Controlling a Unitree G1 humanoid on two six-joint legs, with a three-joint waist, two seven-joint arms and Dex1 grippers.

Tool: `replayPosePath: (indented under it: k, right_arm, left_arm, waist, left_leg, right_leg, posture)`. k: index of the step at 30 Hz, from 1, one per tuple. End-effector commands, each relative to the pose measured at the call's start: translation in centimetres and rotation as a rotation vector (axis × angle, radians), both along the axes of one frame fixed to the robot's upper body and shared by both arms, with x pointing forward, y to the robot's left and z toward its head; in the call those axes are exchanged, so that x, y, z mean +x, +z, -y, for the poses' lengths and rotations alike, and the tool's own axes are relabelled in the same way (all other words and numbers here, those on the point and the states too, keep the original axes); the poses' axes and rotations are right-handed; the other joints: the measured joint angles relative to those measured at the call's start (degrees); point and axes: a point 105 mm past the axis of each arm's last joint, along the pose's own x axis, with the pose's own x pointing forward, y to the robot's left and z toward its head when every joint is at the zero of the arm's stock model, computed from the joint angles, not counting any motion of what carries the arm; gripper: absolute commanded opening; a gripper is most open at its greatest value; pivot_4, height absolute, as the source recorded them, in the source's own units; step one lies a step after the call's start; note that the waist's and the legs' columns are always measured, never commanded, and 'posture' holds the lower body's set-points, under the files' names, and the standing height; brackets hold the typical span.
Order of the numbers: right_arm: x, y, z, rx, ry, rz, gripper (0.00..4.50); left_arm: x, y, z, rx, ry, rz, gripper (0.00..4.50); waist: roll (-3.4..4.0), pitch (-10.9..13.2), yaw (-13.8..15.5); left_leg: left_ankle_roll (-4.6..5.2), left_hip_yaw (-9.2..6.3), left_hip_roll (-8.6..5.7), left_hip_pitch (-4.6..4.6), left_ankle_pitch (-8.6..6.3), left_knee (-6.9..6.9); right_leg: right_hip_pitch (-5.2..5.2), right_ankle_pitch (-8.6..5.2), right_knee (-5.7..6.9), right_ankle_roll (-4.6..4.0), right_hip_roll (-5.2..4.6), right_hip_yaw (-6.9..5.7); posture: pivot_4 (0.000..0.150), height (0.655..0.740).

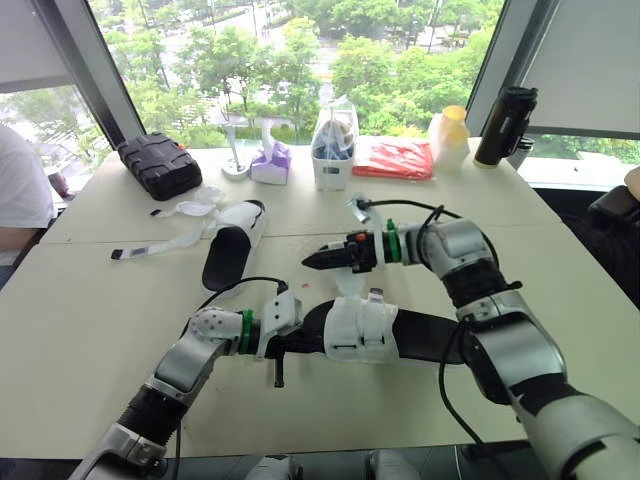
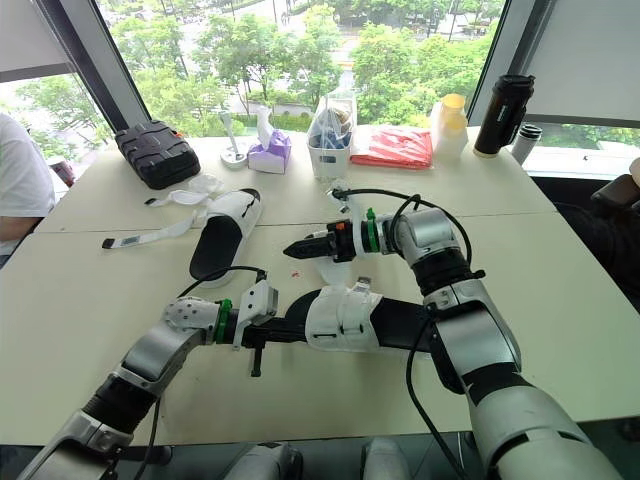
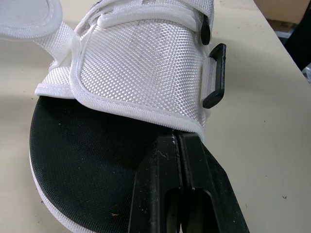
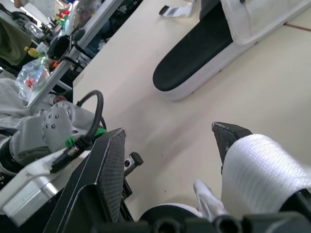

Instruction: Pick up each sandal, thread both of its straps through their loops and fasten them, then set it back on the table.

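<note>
The near sandal [image 1: 420, 335] has a black sole and a white woven upper [image 3: 141, 63], and it lies across the table's front middle. My left gripper [image 3: 180, 141] is shut on nothing, against the sole's edge just below the upper and reaches in from the left [image 1: 293, 344]. My right gripper [image 1: 312, 261] hovers above and behind this sandal, pointing left. Its fingers [image 4: 109, 160] stand open, and a white strap [image 4: 265, 167] drapes over one of them. The second sandal [image 1: 232, 248] rests farther back on the left with its loose straps [image 1: 165, 240] spread over the table.
Along the far edge stand a black case [image 1: 160, 165], a purple tissue box [image 1: 270, 162], a white basket [image 1: 335, 150], a red bag [image 1: 395, 158], a yellow-lidded bottle [image 1: 450, 130] and a black bottle [image 1: 505, 125]. A person [image 1: 20, 190] sits at the left.
</note>
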Motion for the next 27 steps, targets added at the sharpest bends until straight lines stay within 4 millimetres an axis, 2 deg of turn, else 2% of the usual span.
replayPosePath:
  k: [1,9,12,16,17,22,24,27]
  right_arm:
    - [0.4,2.6,-0.7,0.060,0.008,0.063,3.04]
    - [1.1,3.9,-0.9,0.075,-0.010,0.090,3.04]
    - [0.9,4.5,-0.8,0.082,0.005,0.105,2.28]
    - [0.8,5.3,-0.7,0.099,0.012,0.122,0.27]
    - [0.8,5.4,-0.7,0.102,0.012,0.125,0.06]
    - [-0.8,7.7,-0.2,0.140,0.054,0.176,0.06]
    - [-1.4,8.0,-0.1,0.141,0.066,0.186,0.06]
    - [-3.9,8.3,0.4,0.126,0.103,0.202,0.06]
  left_arm:
    - [-1.9,-4.9,-0.4,0.139,-0.010,-0.148,0.00]
    - [-1.9,-4.9,-0.3,0.137,-0.010,-0.148,0.00]
    - [-1.9,-4.9,-0.3,0.136,-0.010,-0.149,0.00]
    - [-1.9,-4.9,-0.3,0.136,-0.010,-0.150,0.00]
    - [-1.9,-4.9,-0.3,0.136,-0.011,-0.150,0.00]
    - [-2.0,-5.0,-0.2,0.136,-0.017,-0.156,0.00]
    - [-2.0,-5.0,-0.2,0.138,-0.017,-0.159,0.00]
    - [-2.0,-5.0,-0.2,0.135,-0.016,-0.173,0.00]
  waist:
    - [0.00,0.0,0.0]
    - [0.01,0.0,0.1]
    - [0.01,0.0,0.1]
    - [0.01,0.0,0.1]
    - [0.01,0.0,0.1]
    - [0.02,0.0,0.2]
    - [0.02,0.0,0.1]
    - [0.04,0.0,0.2]
  left_leg:
    - [0.00,0.00,0.00,0.00,0.00,0.00]
    - [0.00,0.00,-0.02,0.00,0.00,0.00]
    - [0.00,-0.01,-0.03,0.00,0.00,0.00]
    - [0.00,-0.01,-0.03,0.00,0.00,0.00]
    - [0.00,-0.01,-0.03,0.00,0.00,0.00]
    - [-0.01,-0.02,-0.04,-0.06,0.00,0.00]
    - [-0.01,-0.05,-0.04,-0.11,0.00,0.00]
    - [-0.01,-0.06,-0.04,-0.12,0.00,0.00]
  right_leg:
    - [0.00,0.00,0.01,0.00,0.00,0.00]
    - [0.00,0.00,0.01,0.00,-0.01,0.00]
    - [0.00,0.00,0.01,0.00,-0.01,0.01]
    - [0.00,0.00,0.01,0.00,-0.01,0.01]
    - [0.00,0.00,0.01,0.00,-0.01,0.01]
    - [-0.05,0.00,0.01,0.00,-0.02,0.01]
    - [-0.08,0.00,0.00,0.00,-0.02,0.00]
    - [-0.08,0.00,0.00,0.00,-0.03,0.00]
  posture:
    - [0.150,0.7400]
    - [0.150,0.7400]
    - [0.150,0.7400]
    - [0.150,0.7400]
    - [0.150,0.7400]
    - [0.150,0.7400]
    - [0.150,0.7400]
    - [0.150,0.7400]
